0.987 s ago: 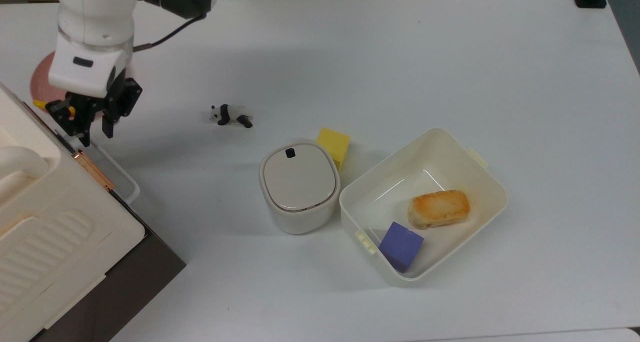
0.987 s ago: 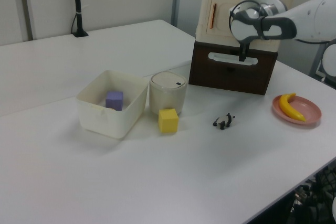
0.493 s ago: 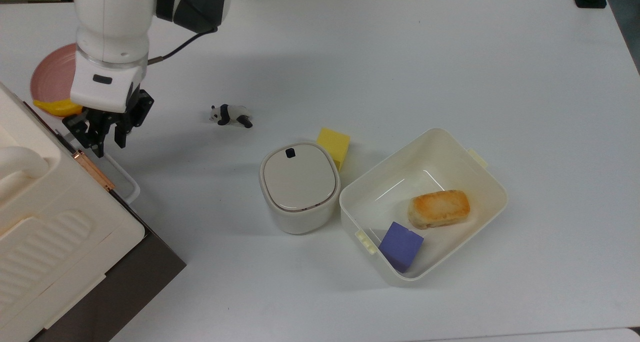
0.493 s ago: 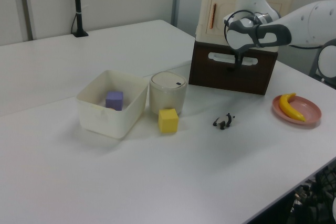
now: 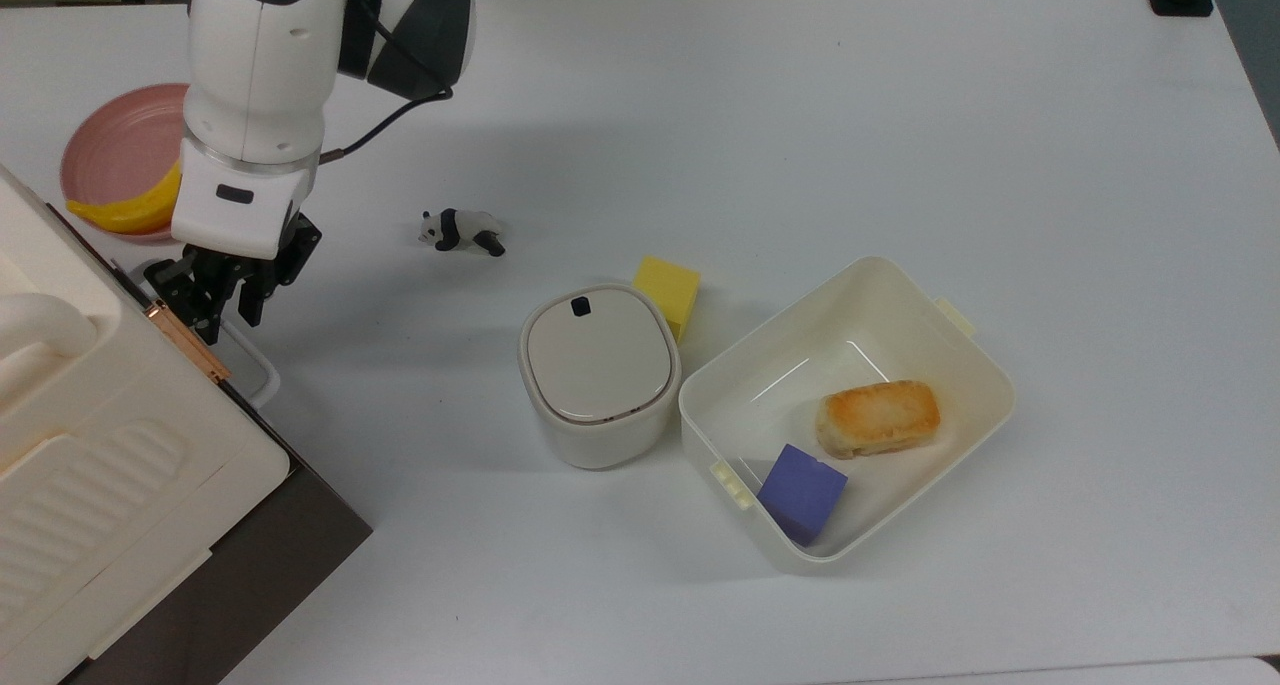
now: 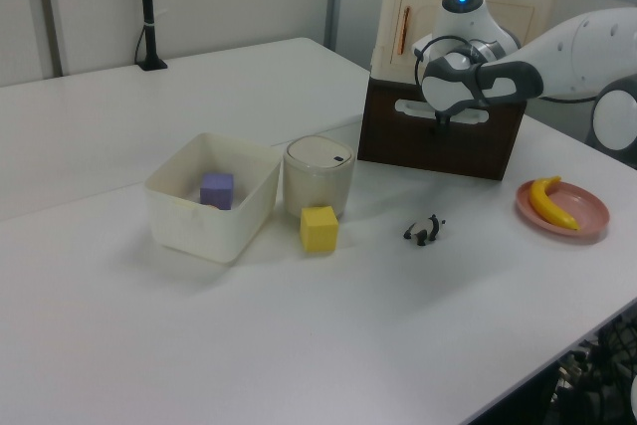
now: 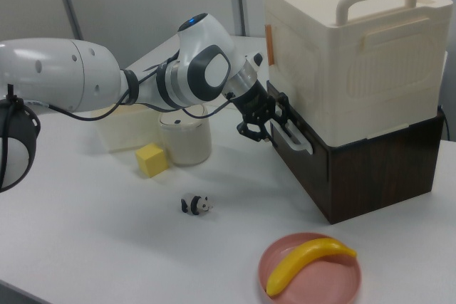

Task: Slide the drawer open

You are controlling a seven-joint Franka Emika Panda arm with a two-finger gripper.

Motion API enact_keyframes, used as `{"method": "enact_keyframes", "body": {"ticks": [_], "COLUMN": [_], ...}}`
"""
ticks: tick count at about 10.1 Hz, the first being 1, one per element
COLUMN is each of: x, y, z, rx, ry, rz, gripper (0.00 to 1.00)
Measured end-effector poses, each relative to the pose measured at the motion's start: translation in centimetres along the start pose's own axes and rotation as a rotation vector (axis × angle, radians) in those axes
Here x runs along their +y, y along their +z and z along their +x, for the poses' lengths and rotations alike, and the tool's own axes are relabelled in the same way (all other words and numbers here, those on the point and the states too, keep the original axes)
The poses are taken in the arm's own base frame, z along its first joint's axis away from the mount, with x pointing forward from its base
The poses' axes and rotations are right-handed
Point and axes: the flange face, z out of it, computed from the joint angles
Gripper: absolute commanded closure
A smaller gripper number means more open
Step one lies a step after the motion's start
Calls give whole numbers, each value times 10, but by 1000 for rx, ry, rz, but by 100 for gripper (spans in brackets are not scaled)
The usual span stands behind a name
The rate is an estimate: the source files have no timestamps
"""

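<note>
Drawer (image 7: 356, 169) handle (image 7: 291, 137) (partly hidden) behind hand (image 7: 262, 124).

Dark wood-grain drawer (image 7: 356, 169) front; glossy cream ribbed plastic box (image 7: 349, 55) above.

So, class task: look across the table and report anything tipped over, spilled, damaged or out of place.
Only the toy panda stands out: it stands on its feet on the bare table. Nothing looks spilled or broken.

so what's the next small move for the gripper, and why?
Probably a short pull straight away from the cabinet front. In the right view the gripper sits right at the white loop handle, and the drawer looks flush with its dark brown front, not yet slid out. Whether the jaws grip the handle is unclear.
</note>
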Motion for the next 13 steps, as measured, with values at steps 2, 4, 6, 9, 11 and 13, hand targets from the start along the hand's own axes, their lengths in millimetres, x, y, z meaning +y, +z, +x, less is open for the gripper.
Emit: {"method": "enact_keyframes", "body": {"ticks": [2,4,6,9,11,13], "x": [-6,-23,-44,-69,-82,-87], "y": [-7,-17,-33,-55,-69,-87], "z": [9,17,26,46,54,60], "rx": [8,10,-26,-45,-39,-34], "ry": [-15,-37,-61,-98,-79,-42], "rz": [-1,12,58,92,91,91], "gripper": [60,60,60,60,57,54]}}
